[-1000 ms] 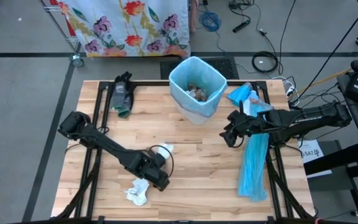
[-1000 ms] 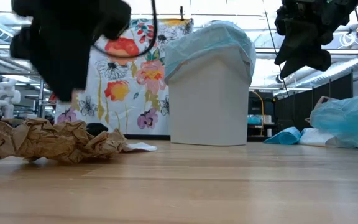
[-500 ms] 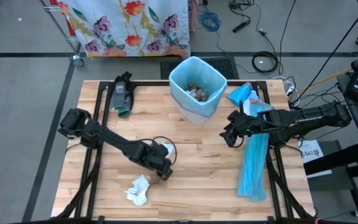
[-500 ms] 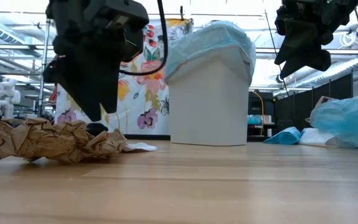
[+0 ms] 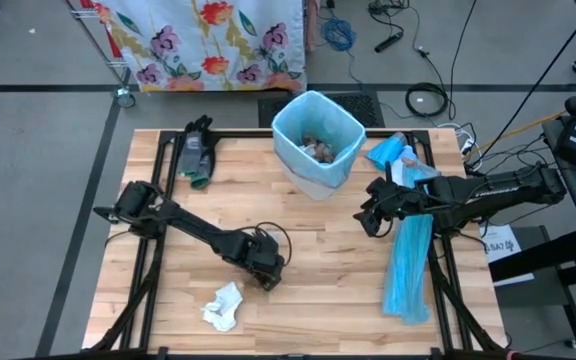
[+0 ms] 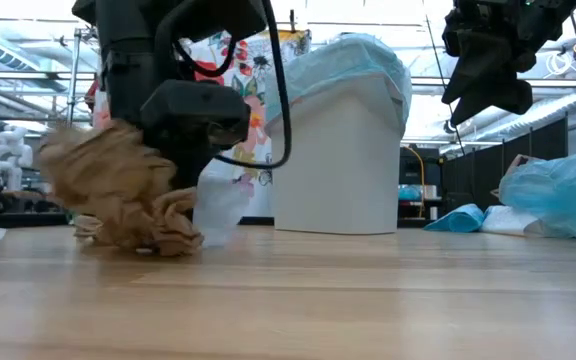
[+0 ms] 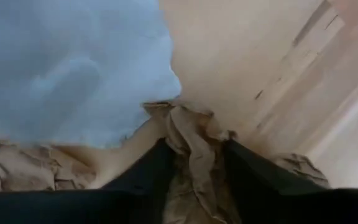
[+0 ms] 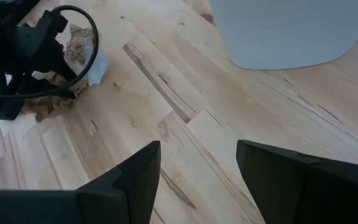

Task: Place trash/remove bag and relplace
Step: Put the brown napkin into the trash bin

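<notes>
A crumpled brown paper wad (image 6: 118, 190) of trash sits near the table's middle, with a white tissue (image 6: 218, 205) against it. My left gripper (image 5: 265, 270) stands over it, pointing down, closing on the wad (image 7: 191, 134). Another white tissue wad (image 5: 223, 305) lies near the front edge. The lined bin (image 5: 316, 140) stands at the far middle with trash inside. My right gripper (image 5: 368, 218) hangs open above the table's right half, touching nothing. My left gripper is closing on a raised fold of the brown paper wad (image 7: 194, 155) between its two fingers (image 7: 148, 171), coming from above and pointing down. The wad is bunched up under the fingers, and its lower part (image 6: 158, 240) rests on the table.
A long light-blue plastic strip (image 5: 408, 265) lies along the right side, with more blue plastic (image 5: 393, 152) beside the bin. A dark glove-like thing (image 5: 196, 150) lies at the far left. Bare wood (image 5: 328, 260) lies between the two arms.
My left gripper has come down and gone a little toward the table's right and far edges, onto the brown paper. The wad, which lay spread flat, is now drawn together into a taller bunch, and its left part has risen off the table.
</notes>
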Robot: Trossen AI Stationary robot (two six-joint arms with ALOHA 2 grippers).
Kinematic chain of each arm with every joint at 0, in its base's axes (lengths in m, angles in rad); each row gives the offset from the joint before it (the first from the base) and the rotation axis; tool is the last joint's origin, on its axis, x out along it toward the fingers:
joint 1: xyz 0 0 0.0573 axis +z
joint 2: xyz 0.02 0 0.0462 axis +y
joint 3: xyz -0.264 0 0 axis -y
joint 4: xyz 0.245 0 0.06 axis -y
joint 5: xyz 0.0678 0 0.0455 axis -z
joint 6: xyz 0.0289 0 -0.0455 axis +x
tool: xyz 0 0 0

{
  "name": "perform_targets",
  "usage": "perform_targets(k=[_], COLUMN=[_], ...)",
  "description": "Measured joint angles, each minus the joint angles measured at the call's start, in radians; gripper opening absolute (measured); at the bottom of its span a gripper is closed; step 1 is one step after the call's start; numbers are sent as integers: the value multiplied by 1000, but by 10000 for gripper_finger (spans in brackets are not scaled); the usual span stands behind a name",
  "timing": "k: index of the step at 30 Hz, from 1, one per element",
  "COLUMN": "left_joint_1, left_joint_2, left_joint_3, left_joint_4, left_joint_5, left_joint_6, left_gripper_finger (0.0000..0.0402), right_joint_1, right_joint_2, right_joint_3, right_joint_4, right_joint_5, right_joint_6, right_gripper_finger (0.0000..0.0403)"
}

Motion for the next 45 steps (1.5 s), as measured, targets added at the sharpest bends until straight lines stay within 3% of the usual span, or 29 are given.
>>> perform_targets(k=[3,8,17,24,33,45], left_joint_1=[-4,-9,-6,97,336,610], left_joint_2=[-18,-112,-302,-409,-382,-261], left_joint_3=[14,62,179,315,578,618], left_joint_4=[24,27,-3,-6,48,386], left_joint_5=[6,-29,-185,-295,-310,-310], left_joint_6=[3,26,173,372,650,702], left_gripper_finger=[35,8,3,1,1,25], right_joint_1=[0,0,0,0,0,0], right_joint_2=[0,0,0,0,0,0], right_joint_3=[0,0,0,0,0,0], right_joint_4=[1,-1,-1,0,0,0], right_joint_5=[0,0,0,0,0,0], right_joint_6=[0,0,0,0,0,0], right_gripper_finger=[203,203,203,203,203,203])
